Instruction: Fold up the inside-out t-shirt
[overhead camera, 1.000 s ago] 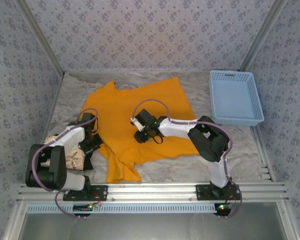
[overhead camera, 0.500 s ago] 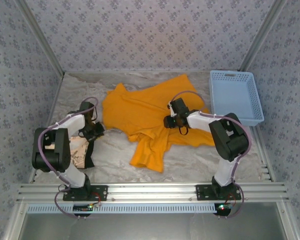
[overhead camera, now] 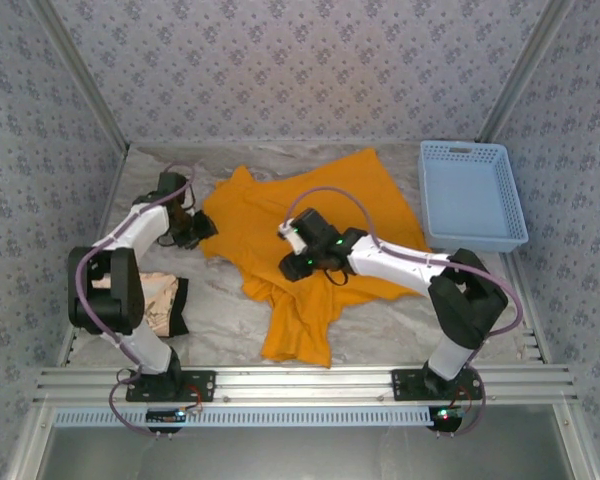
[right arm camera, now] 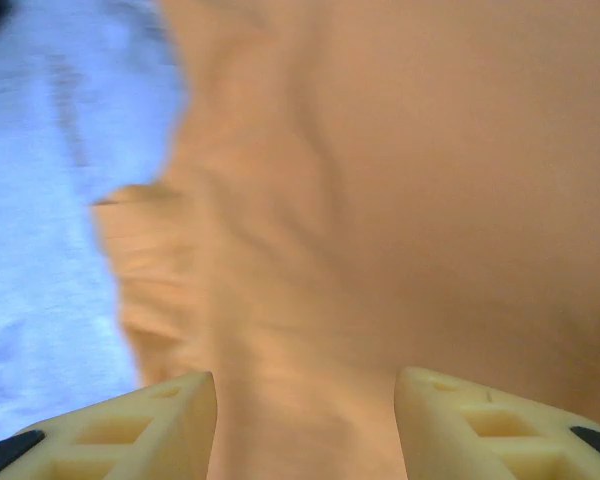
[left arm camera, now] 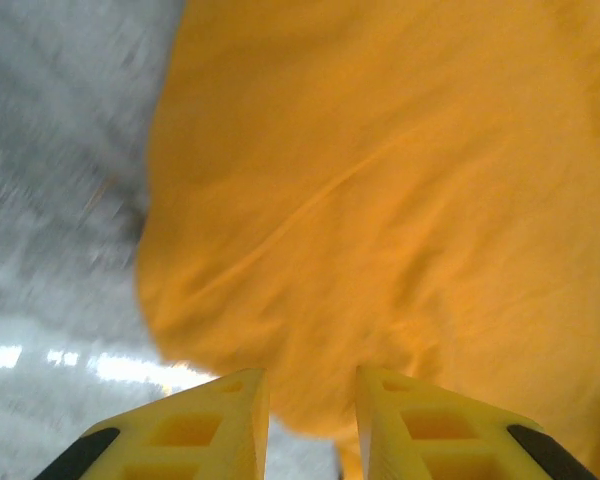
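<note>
Surroundings: walls (overhead camera: 300, 70) papered in a small grey-violet print enclose a pale marbled bench (overhead camera: 380, 330).
Inside-out t-shirt (overhead camera: 300, 200): orange-yellow, lying crumpled and unfolded on the middle of the bench, spread wide toward the rear and narrowing to a bunched tail that points at the near edge.
Left claw (overhead camera: 202, 232): low at the shirt's left edge. In the left wrist view the left claw (left arm camera: 310, 385) has its yellow fingers (left arm camera: 220, 420) a narrow gap apart, released, with orange fabric (left arm camera: 380, 200) just ahead and bare bench (left arm camera: 60, 200) to one side.
Right claw (overhead camera: 290, 270): over the shirt's middle. From its wrist camera the right claw (right arm camera: 305, 385) stands spread wide, gripping nothing, with wrinkled cloth (right arm camera: 430, 200) below.
Blue basket (overhead camera: 475, 243): right rear corner, just beside the shirt.
Beige cloth (overhead camera: 155, 305): black-edged, near left, apart from the shirt.
</note>
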Robot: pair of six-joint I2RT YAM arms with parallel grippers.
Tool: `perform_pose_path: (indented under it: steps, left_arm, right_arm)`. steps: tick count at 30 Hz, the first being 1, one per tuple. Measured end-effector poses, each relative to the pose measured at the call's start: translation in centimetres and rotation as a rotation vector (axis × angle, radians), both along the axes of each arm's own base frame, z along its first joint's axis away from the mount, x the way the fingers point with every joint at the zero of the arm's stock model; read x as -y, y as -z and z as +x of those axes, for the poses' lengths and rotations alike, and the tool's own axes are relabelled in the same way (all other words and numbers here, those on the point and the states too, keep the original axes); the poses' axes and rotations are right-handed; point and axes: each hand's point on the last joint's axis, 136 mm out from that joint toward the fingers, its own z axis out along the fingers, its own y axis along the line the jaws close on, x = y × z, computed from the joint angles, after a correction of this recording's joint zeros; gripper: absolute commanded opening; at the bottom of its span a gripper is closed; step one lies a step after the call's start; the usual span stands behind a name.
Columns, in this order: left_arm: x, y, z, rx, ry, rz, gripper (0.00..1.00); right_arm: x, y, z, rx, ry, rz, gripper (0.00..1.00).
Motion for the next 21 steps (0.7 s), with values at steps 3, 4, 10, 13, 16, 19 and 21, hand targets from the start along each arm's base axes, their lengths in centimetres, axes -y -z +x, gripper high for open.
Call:
perform_pose_path:
  steps: [3,4,10,13,16,19,21]
  left_arm:
    - [0.9,0.4,1.8,-0.003,0.038,0.007,0.29]
    - [1.2,0.7,2.3,-0.008,0.053,0.011,0.28]
    - [3.0,3.2,5.2,-0.029,0.137,0.033,0.26]
    - [3.7,4.3,5.9,-0.038,0.166,0.046,0.25]
    - [4.1,5.3,6.9,-0.039,0.182,0.071,0.24]
    - [4.1,5.8,7.8,-0.036,0.190,0.090,0.23]
    - [4.1,5.7,8.6,-0.023,0.188,0.095,0.23]
  right_arm:
    - [-4.1,-0.2,-2.9,-0.002,-0.119,0.013,0.52]
    - [-5.4,0.2,-3.8,-0.007,-0.150,0.008,0.52]
    - [-7.6,5.2,-3.9,-0.052,-0.158,-0.094,0.51]
    - [-6.9,7.2,-2.9,-0.085,-0.121,-0.140,0.34]
    - [-6.5,8.1,-2.5,-0.103,-0.103,-0.159,0.11]
    - [-7.0,8.0,-3.3,-0.122,-0.138,-0.144,0.02]
    - [-7.5,7.8,-4.5,-0.141,-0.190,-0.129,0.02]
